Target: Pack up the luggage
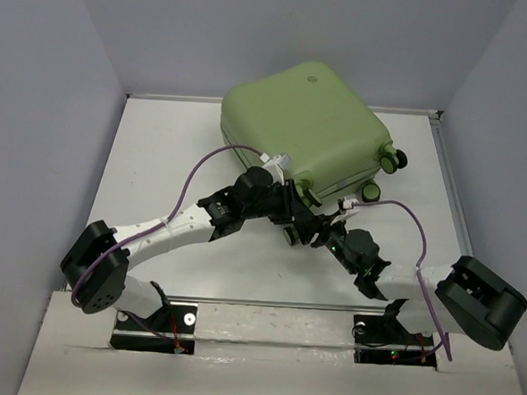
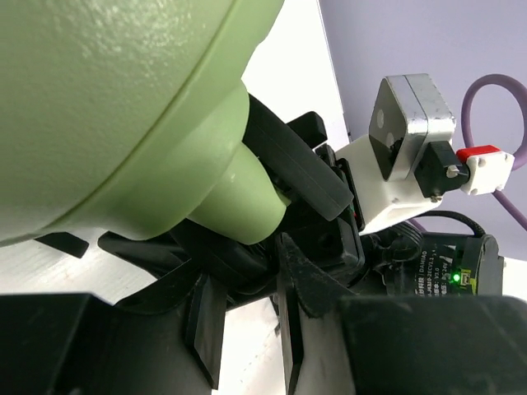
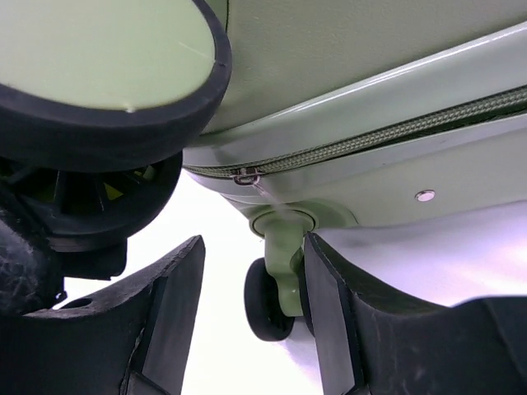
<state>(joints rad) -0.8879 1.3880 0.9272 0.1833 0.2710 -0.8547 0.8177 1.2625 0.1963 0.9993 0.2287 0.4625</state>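
The sage-green luggage [image 1: 302,124] lies closed at the back middle of the table, turned at an angle, its casters [image 1: 393,158] at the right. My left gripper [image 1: 291,208] is at its near corner. In the left wrist view the left gripper [image 2: 247,329] is closed on a caster with a green fork [image 2: 239,206]. My right gripper [image 1: 322,230] sits beside it. In the right wrist view the right gripper [image 3: 251,321] is open under the shell. A near caster wheel [image 3: 99,82] is at upper left, and a far caster [image 3: 276,288] shows between the fingers. The zipper [image 3: 370,136] is shut.
The white table [image 1: 159,155] has grey walls on three sides and a raised rim at the right [image 1: 448,173]. The right arm's camera block [image 2: 412,123] and a purple cable [image 2: 486,99] sit close to my left gripper. The two arms crowd together at the suitcase corner.
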